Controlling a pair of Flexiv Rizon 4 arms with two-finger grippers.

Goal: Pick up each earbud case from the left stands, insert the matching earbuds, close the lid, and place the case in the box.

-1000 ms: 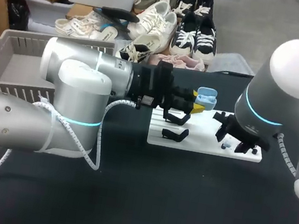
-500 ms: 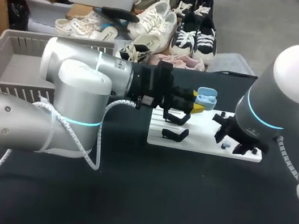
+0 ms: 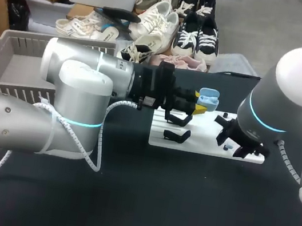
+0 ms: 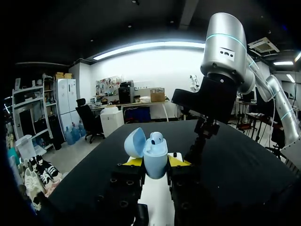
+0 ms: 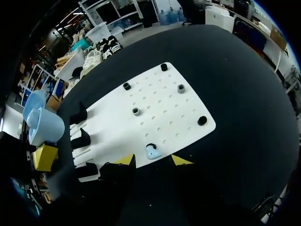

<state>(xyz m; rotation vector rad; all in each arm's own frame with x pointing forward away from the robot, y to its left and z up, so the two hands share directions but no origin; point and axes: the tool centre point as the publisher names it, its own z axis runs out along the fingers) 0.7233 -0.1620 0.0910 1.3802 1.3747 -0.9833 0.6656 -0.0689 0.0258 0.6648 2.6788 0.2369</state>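
My left gripper (image 4: 155, 163) (image 3: 198, 107) is shut on a light blue earbud case (image 4: 154, 152) (image 3: 208, 99), held upright above the white board's (image 3: 200, 145) far left part. Its lid stands open and one earbud (image 4: 156, 138) sits inside. The same case (image 5: 40, 123) shows off to the side in the right wrist view. My right gripper (image 5: 152, 160) (image 3: 228, 142) hangs low over the board's (image 5: 160, 110) near edge, open. A pale blue earbud (image 5: 151, 152) lies on the board between its yellow fingertips, and neither tip visibly touches it.
Black case stands (image 3: 177, 127) (image 5: 81, 139) rise from the board's left end. Small black and grey pegs (image 5: 181, 88) dot its right half. A grey slatted basket (image 3: 10, 43) sits at the table's far left. Black tabletop (image 3: 181, 211) spreads in front.
My right arm has shifted slightly over the board's right part and its fingers have narrowed a little. The left arm and the case have stayed still.
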